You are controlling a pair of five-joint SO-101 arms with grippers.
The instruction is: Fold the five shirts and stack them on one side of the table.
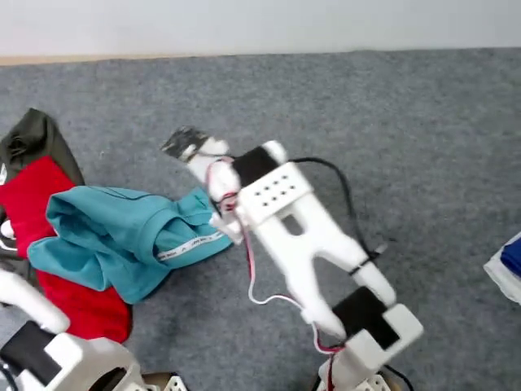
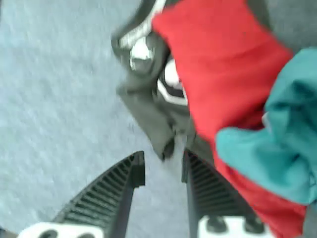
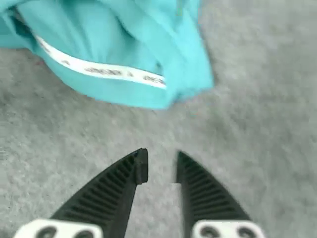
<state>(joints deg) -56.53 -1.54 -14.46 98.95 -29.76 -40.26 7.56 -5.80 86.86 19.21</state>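
Three shirts lie heaped at the table's left: a dark olive shirt [image 1: 32, 138] at the back, a red shirt [image 1: 49, 244] over it, and a teal shirt [image 1: 122, 236] crumpled on top. The teal shirt's [image 3: 124, 54] collar with its white label strip lies just beyond my right gripper [image 3: 161, 166], which is open and empty above the grey cloth. The right arm [image 1: 285, 212] stretches across the table's middle to the teal shirt's right edge. My left gripper [image 2: 163, 166] is open, and a corner of the dark olive shirt [image 2: 148, 109] sits right at its fingertips beside the red shirt [image 2: 223, 64].
A blue and white cloth [image 1: 509, 265] lies at the table's right edge. The grey table cover [image 1: 391, 130] is bare behind and to the right of the right arm. The left arm's base [image 1: 57, 354] stands at the front left corner.
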